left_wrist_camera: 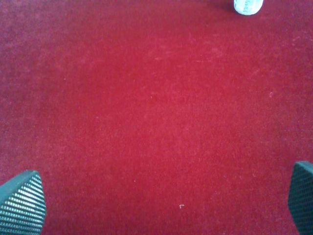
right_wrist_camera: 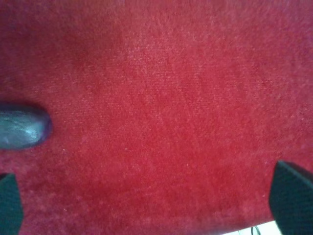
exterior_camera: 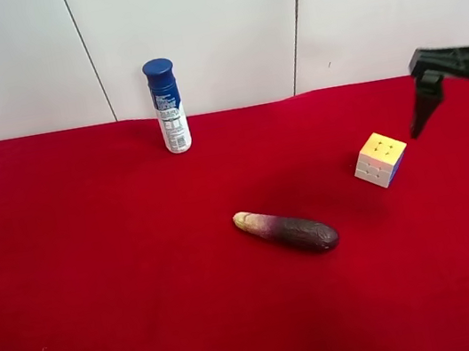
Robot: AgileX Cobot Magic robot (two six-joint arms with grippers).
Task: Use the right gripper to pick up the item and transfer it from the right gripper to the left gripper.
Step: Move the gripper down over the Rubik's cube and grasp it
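Observation:
The item, a small puzzle cube [exterior_camera: 381,158] with a yellow top and white and blue sides, sits on the red cloth at the right of the exterior high view. The arm at that view's right holds a black pointed finger [exterior_camera: 425,103] just right of the cube and above it, not touching. In the right wrist view the right gripper [right_wrist_camera: 149,196] is open and empty over bare cloth; the cube is out of that view. The left gripper [left_wrist_camera: 161,193] is open and empty over bare cloth and does not show in the exterior high view.
A dark purple eggplant-like object [exterior_camera: 287,231] lies mid-table; its dark end shows in the right wrist view [right_wrist_camera: 22,128]. A blue-capped white can [exterior_camera: 168,105] stands at the back; its base shows in the left wrist view [left_wrist_camera: 248,6]. A white wall stands behind the table.

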